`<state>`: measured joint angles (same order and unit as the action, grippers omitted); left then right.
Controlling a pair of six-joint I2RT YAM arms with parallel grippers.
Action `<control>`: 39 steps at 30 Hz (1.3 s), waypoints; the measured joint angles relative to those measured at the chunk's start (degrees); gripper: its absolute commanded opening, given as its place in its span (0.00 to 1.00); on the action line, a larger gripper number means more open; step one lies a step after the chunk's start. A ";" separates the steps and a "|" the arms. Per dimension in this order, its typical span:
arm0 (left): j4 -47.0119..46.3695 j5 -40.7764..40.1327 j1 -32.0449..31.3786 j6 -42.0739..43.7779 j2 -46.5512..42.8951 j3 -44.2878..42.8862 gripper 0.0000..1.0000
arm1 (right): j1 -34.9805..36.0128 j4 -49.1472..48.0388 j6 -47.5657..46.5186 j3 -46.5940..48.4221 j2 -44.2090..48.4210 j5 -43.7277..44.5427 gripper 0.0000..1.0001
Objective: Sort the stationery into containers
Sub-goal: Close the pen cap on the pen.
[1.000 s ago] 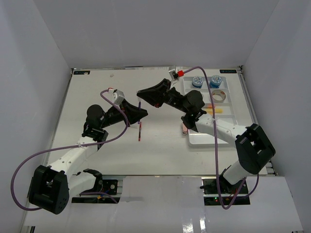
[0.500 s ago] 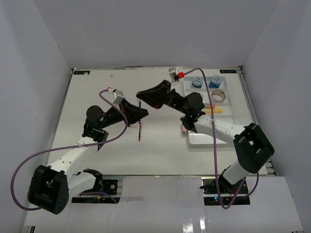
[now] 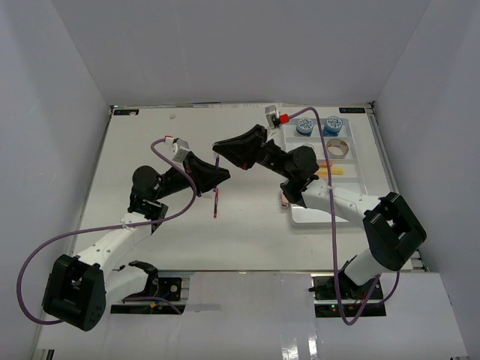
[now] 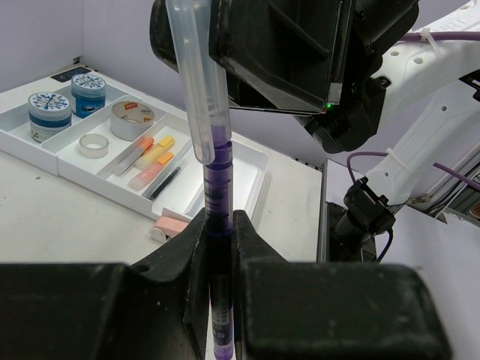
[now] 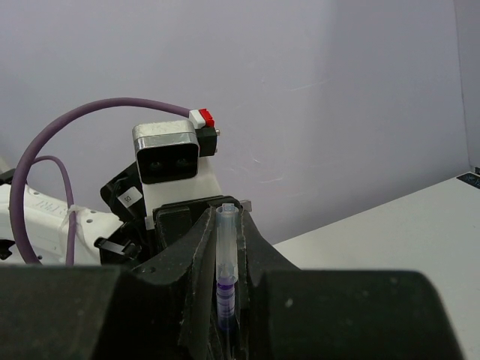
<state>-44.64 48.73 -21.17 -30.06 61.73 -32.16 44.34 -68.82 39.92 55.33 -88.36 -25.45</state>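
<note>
A purple pen [image 4: 217,172] with a clear cap [image 5: 226,247] is held upright above the table between both arms [image 3: 216,160]. My left gripper [image 4: 219,225] is shut on the pen's barrel [image 3: 221,174]. My right gripper [image 5: 227,225] is shut on the capped end from the other side [image 3: 217,145]. A thin red pen [image 3: 216,203] lies on the table under them. The white divided tray [image 3: 352,180] at the right holds two blue-white tubs [image 3: 304,126], tape rolls [image 3: 337,148], highlighter pens [image 4: 154,159] and a black pen [image 4: 163,182].
A pink eraser [image 3: 284,199] lies on the table against the tray's left side, also in the left wrist view [image 4: 169,223]. White walls enclose the table on three sides. Purple cables loop over both arms.
The right arm has stayed almost in place. Both grippers stay shut on the purple pen in about the same place.
</note>
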 measured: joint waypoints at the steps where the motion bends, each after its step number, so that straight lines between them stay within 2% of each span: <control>1: -0.07 0.00 0.00 0.02 0.00 0.00 0.00 | 0.00 0.04 -0.09 0.00 0.07 -0.02 0.14; 39: 3.91 -1.70 -4.33 6.14 0.00 -0.61 0.00 | -0.83 2.69 -1.27 2.29 0.35 -1.55 0.14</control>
<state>-40.73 47.03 -25.50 -23.92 61.73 -32.77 43.51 -66.13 38.65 57.63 -88.01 -27.00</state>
